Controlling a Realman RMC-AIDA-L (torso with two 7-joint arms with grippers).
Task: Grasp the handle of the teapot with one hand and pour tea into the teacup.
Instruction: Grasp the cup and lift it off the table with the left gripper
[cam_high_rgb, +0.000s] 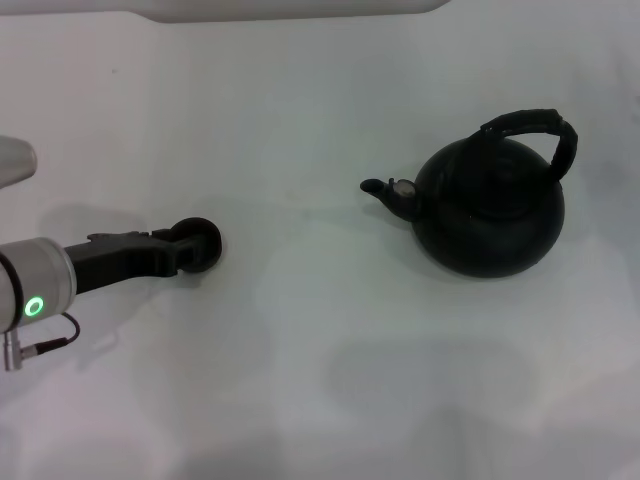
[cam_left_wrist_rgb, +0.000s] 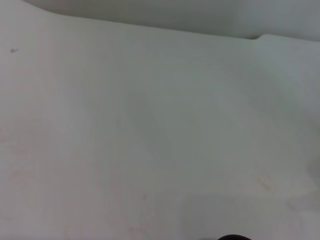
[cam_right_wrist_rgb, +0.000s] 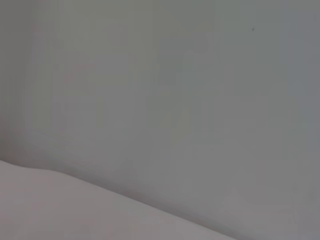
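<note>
I saw my left gripper at the teacup, grip unclear; the teapot stood well beyond it.

The table has a plain white, matte top that fills nearly the whole head view. Its surface shows faint pinkish smudges and soft grey shadows. A small dark speck sits on it toward the far left. At the far edge a pale rounded rim runs across. Lighting is even and diffuse, from above. The right wrist view shows only a blank grey wall meeting a lighter surface.
</note>
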